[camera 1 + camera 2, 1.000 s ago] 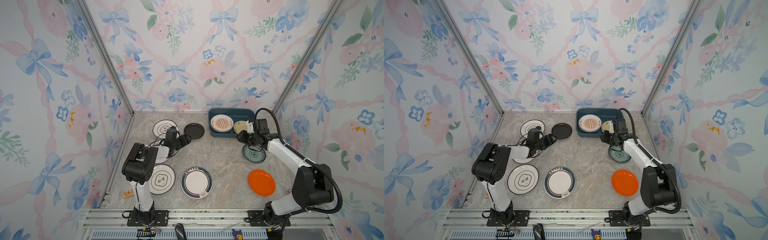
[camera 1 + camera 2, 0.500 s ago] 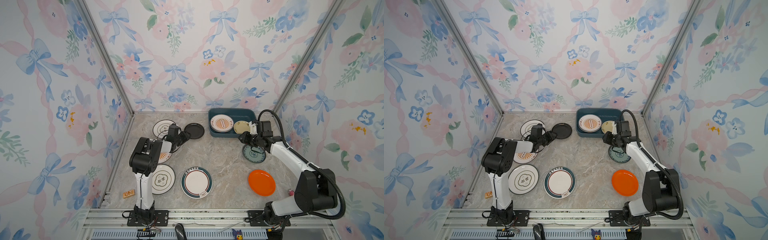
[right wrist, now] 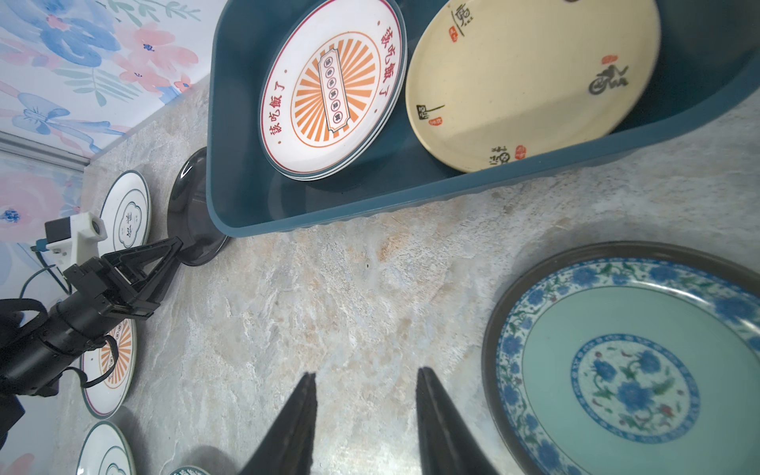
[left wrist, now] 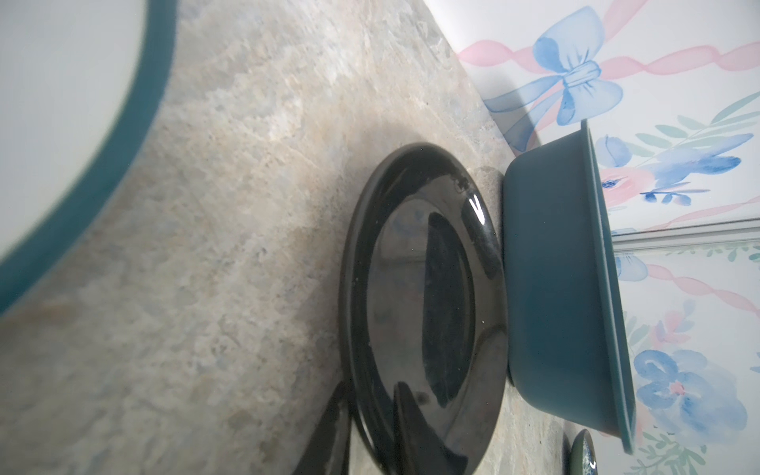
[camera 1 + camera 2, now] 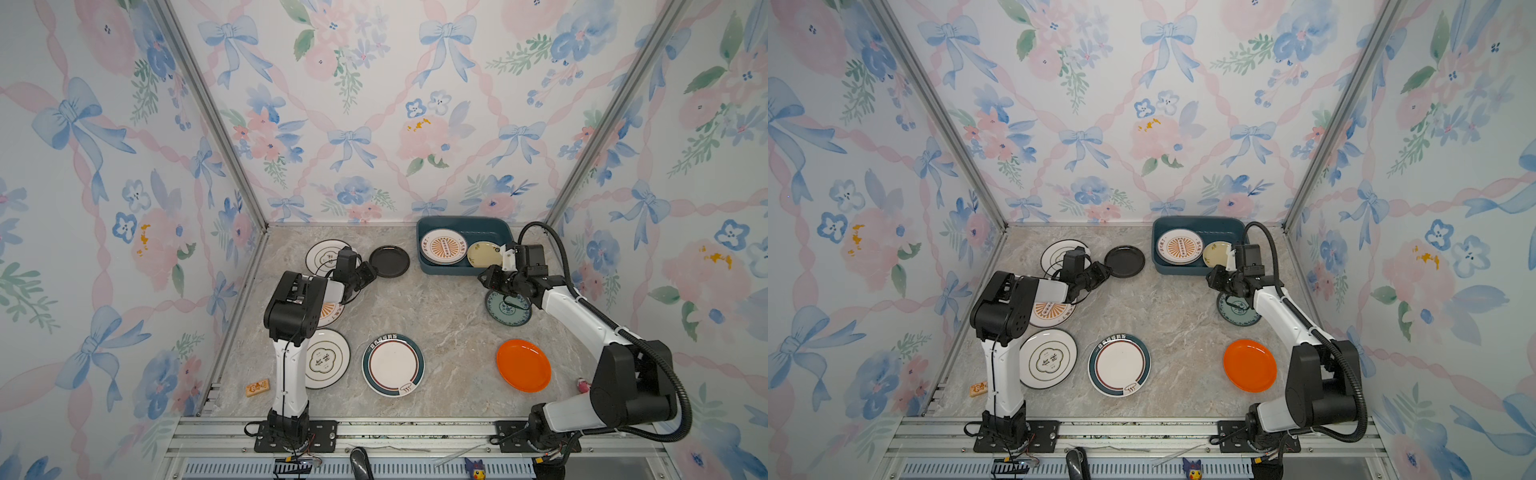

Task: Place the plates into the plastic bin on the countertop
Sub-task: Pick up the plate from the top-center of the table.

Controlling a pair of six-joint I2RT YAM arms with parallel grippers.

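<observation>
right wrist view shows your left claw [image 3: 177, 246] closing on the black plate [image 3: 191, 197], lying at 9 o'clock of the plastic bin [image 5: 462, 223] in both top views. your right claw [image 3: 367, 373] hangs released over the countertop [image 3: 329, 308], blue-green plate [image 3: 629, 370] at its 5 o'clock.

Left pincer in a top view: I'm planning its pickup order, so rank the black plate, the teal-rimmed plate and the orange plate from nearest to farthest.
1. black plate, at the left pincer tips, towards the back.
2. teal-rimmed plate, front centre.
3. orange plate, front, on the right arm's side.
</observation>
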